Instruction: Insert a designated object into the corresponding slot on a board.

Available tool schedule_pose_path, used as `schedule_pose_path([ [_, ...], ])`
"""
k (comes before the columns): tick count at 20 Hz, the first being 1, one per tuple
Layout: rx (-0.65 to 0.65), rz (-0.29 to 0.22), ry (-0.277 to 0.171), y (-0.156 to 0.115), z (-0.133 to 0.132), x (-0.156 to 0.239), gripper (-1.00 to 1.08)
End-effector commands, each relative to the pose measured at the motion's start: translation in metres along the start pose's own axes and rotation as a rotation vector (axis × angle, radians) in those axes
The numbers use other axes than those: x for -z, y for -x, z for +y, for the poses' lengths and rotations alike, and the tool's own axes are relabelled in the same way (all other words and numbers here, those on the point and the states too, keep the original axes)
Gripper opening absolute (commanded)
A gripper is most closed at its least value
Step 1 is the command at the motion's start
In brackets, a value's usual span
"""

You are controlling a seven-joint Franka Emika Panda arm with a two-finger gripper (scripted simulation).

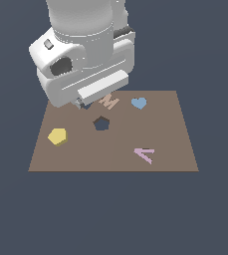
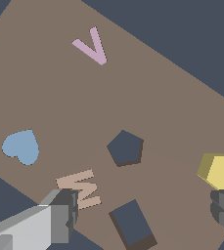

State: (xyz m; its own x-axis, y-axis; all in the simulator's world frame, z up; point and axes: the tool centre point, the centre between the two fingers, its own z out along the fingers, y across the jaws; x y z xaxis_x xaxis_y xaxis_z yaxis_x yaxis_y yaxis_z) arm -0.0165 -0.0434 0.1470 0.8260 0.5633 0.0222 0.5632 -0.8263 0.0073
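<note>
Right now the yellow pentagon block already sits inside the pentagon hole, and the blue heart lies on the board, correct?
Not quite. The yellow pentagon block lies on the board, apart from the pentagon hole, which is empty in the exterior view. The blue heart does lie on the board.

Matt brown board (image 1: 110, 149), matt yellow block (image 1: 57, 136), smooth white arm casing (image 1: 80, 55)

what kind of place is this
Most likely a simulated test scene, not a real room: a flat brown board with cut-out holes floats on featureless dark blue, carrying a yellow block and a pentagon slot.
</note>
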Motion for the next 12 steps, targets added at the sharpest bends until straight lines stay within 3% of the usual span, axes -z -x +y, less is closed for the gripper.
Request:
schedule_pose_path([
  [1,0.074,-0.001,-0.002,0.007,0.01,-0.008,1.0],
  [12,0.409,-0.007,-0.008,0.028,0.062,-0.044,1.0],
])
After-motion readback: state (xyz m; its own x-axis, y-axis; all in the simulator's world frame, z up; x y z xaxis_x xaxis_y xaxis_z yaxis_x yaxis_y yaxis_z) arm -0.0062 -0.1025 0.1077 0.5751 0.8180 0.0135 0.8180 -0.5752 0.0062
